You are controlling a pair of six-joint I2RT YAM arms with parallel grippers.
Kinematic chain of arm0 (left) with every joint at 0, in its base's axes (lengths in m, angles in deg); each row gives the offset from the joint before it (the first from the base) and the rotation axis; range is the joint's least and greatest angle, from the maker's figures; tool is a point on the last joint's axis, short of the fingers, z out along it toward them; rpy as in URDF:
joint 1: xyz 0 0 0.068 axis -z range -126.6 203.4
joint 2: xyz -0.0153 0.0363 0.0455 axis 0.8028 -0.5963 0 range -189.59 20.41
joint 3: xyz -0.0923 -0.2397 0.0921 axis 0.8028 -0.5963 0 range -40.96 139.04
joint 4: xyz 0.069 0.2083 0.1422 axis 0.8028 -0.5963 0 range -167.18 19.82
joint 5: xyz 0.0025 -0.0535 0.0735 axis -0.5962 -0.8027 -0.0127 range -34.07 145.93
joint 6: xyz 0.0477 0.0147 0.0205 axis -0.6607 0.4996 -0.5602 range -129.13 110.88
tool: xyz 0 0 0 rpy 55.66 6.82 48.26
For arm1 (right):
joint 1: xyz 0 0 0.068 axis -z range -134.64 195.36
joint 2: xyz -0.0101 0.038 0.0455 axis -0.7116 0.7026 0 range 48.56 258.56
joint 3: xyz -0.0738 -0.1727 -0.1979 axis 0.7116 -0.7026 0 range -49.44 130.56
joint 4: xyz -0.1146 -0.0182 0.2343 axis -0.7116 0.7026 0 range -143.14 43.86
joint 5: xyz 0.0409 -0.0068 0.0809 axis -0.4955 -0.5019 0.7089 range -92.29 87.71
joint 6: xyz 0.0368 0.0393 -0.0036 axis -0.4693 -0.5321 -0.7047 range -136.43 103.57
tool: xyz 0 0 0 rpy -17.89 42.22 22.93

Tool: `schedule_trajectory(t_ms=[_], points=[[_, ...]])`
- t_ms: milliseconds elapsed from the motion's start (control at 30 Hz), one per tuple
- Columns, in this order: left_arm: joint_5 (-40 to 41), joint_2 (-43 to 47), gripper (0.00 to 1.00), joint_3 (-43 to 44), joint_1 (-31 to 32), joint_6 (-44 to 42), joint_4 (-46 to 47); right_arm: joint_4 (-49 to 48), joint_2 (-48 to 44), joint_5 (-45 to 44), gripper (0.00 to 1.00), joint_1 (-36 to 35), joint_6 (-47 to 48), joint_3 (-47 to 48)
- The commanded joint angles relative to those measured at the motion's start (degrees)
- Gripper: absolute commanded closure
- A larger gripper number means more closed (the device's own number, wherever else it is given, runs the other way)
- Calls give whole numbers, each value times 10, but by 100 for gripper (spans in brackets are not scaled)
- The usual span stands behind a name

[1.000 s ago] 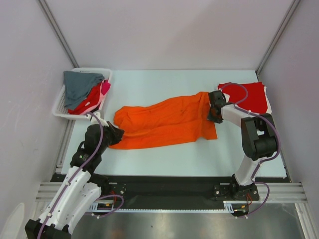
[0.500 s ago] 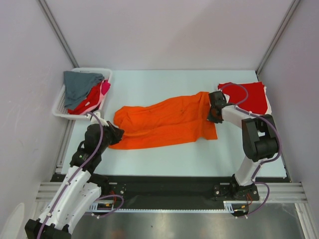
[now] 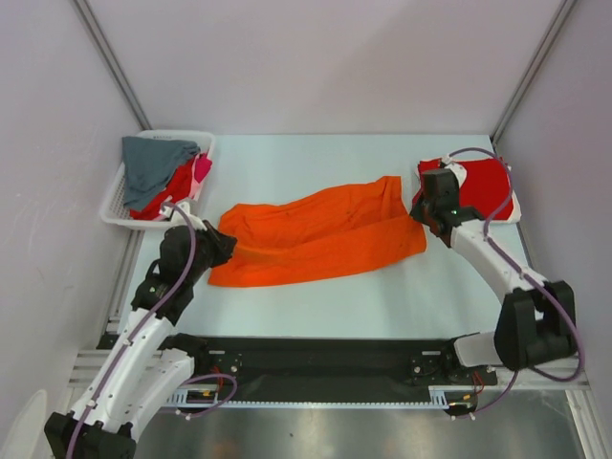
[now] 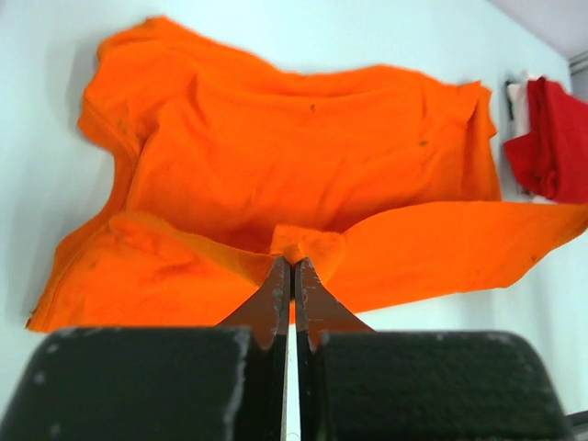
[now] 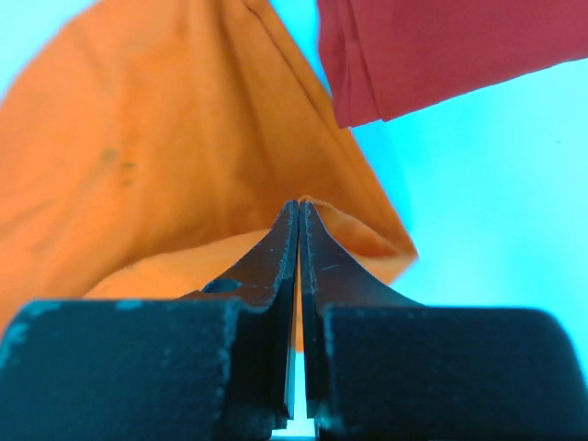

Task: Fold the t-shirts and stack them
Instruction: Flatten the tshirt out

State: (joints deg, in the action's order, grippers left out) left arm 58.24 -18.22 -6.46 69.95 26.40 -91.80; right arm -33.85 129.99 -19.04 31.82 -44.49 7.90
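Observation:
The bright orange t-shirt (image 3: 320, 239) lies stretched across the middle of the table. My left gripper (image 3: 222, 246) is shut on its left edge; in the left wrist view the jaws pinch a fold of the orange cloth (image 4: 303, 246). My right gripper (image 3: 421, 212) is shut on its right end, and the right wrist view shows the orange cloth (image 5: 165, 156) pinched at the tips. A folded red t-shirt (image 3: 483, 186) lies at the far right, also seen in the right wrist view (image 5: 432, 50). Grey (image 3: 153, 161), red and pink tees lie in the basket.
The white mesh basket (image 3: 113, 206) stands at the far left of the table. Frame posts rise at both back corners. A black rail runs along the table's near edge by the arm bases.
My right arm has swung outward to the right, lifting the orange shirt's right end. My left gripper has moved slightly up. The shirt's near edge is higher at its right end.

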Motion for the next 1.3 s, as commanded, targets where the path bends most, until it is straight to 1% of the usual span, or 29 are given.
schedule_trajectory(t_ms=[0,33,100,200,233,267,367,433,467,500,533,567,600,767,833,933,1000,1033,1067,1133,1167,1267], points=[[11,2,99,48,1,-7,12,-3,-71,-3,100,2,-11,-27],[9,4,100,55,1,-7,10,3,-97,4,100,3,-11,-34],[7,16,100,58,1,-8,7,33,-121,18,100,3,-12,-50],[0,38,99,56,1,-8,-3,58,-194,29,100,5,-26,-110],[-4,43,99,50,1,-6,-6,58,-213,40,100,6,-31,-148],[-5,49,99,46,1,-5,-8,64,-251,47,100,7,-38,-164],[-14,65,99,28,1,2,-10,68,-303,94,100,10,-61,-221],[-19,74,100,15,1,6,-10,77,-311,103,92,9,-72,-233],[-34,76,100,10,1,7,-11,105,-312,86,84,10,-96,-235],[-38,81,100,4,1,9,-11,115,-312,83,56,8,-101,-239],[-41,85,100,0,1,9,-11,116,-315,85,47,8,-100,-245],[-41,87,100,-2,1,9,-11,116,-318,88,41,9,-102,-250],[-41,89,100,-4,1,9,-12,111,-322,95,38,10,-102,-260],[-43,94,100,-14,1,9,-13,77,-308,137,38,11,-109,-270],[-45,94,100,-18,1,9,-13,74,-295,149,40,5,-107,-268],[-40,93,100,-23,1,9,-11,87,-291,144,44,-12,-112,-270],[-35,88,99,-25,1,7,-9,110,-282,124,48,-26,-124,-267],[-35,87,99,-24,1,6,-8,149,-275,104,49,-34,-148,-256],[-36,86,99,-23,1,6,-8,166,-260,71,50,-53,-157,-250],[-37,82,99,-22,1,5,-5,207,-248,44,51,-70,-180,-242],[-38,82,100,-23,1,5,-4,212,-242,30,51,-85,-195,-239],[-36,82,99,-27,1,5,4,200,-242,39,52,-103,-217,-256]])
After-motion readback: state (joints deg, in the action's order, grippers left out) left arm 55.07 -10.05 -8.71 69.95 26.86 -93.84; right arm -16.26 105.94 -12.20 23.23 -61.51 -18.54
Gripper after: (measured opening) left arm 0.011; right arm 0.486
